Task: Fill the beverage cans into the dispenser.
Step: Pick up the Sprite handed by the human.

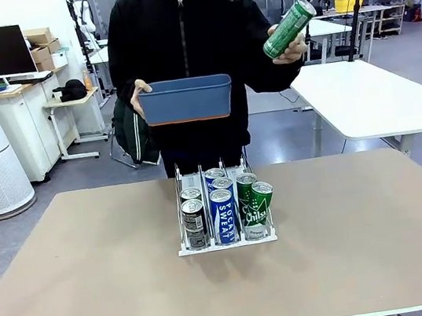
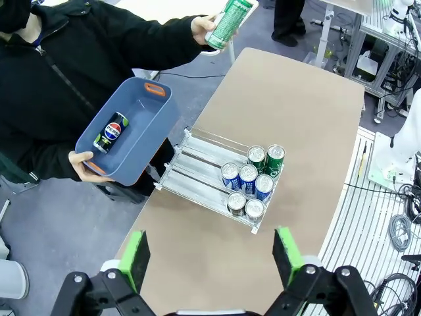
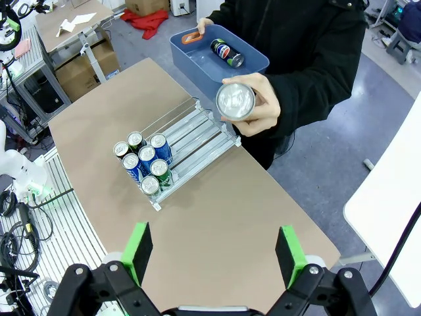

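The big table [image 1: 72,290] is mostly bare, so a dropped can has lots of room to roll and fall off an edge.

The person [image 1: 178,44] stands at the far side. One hand holds the blue bin [image 1: 186,100] up in the air, past the far edge. It is only one hand, so the bin could tip. One dark can [image 2: 113,130] lies on its side in the bin and could roll out.

The dispenser [image 2: 197,168] sits in the middle of the table. Its far half is bare. Seven cans [image 1: 222,216] stand packed at its near end: dark ones in the left lane, blue in the middle, green on the right. The nearest green one looks like it leans a bit. A new can pushed in too hard could bump the row and knock that one over.

The person's other hand [image 1: 300,49] holds a green can [image 1: 289,29] high on the far right, tilted. It is round and smooth, so I think it could slip during a hand-over.

The left gripper [image 2: 210,237] and the right gripper [image 3: 214,240] both hang high over the table. Both are spread wide and hold nothing. If one squeezes the can off its middle, the can could pop out and dent.
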Motion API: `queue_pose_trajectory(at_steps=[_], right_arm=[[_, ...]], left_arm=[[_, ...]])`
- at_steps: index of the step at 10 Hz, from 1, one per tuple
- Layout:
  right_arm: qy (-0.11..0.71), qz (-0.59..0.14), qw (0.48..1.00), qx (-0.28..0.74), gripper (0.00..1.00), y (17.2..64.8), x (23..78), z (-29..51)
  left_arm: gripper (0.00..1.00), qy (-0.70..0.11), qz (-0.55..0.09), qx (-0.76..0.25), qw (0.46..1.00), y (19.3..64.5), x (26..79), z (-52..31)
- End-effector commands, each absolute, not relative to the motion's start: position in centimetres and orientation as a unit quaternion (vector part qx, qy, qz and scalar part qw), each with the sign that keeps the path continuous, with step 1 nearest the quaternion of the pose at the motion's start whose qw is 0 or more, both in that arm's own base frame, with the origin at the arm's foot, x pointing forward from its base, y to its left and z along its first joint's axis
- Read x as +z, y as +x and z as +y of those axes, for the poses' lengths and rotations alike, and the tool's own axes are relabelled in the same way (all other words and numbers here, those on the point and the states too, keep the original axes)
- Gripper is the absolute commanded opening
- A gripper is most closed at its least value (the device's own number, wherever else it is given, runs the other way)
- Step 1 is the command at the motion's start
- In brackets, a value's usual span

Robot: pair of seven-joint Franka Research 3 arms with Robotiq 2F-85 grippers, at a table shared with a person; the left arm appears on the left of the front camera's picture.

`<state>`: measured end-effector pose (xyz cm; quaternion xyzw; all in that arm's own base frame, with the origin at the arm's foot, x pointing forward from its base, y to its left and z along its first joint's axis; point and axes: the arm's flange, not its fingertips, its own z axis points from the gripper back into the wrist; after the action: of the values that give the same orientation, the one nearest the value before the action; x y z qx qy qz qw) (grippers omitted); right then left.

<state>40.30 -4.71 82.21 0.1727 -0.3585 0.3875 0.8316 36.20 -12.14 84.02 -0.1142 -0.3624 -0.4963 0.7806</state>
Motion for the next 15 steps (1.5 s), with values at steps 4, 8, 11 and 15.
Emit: queue_pose_trajectory(at_steps=[4, 8, 11, 15], right_arm=[[0.174, -0.359, 0.831, 0.388, 1.0, 40.25, 82.14, -4.66], [0.174, -0.359, 0.831, 0.388, 1.0, 40.25, 82.14, -4.66], [0.174, -0.359, 0.831, 0.388, 1.0, 40.25, 82.14, -4.66], [0.174, -0.359, 0.831, 0.388, 1.0, 40.25, 82.14, -4.66]], left_arm=[[1.0, -0.119, -0.363, -0.495, 0.781, 36.1, 84.03, -12.19], [1.0, -0.119, -0.363, -0.495, 0.781, 36.1, 84.03, -12.19], [1.0, -0.119, -0.363, -0.495, 0.781, 36.1, 84.03, -12.19], [1.0, -0.119, -0.363, -0.495, 0.781, 36.1, 84.03, -12.19]])
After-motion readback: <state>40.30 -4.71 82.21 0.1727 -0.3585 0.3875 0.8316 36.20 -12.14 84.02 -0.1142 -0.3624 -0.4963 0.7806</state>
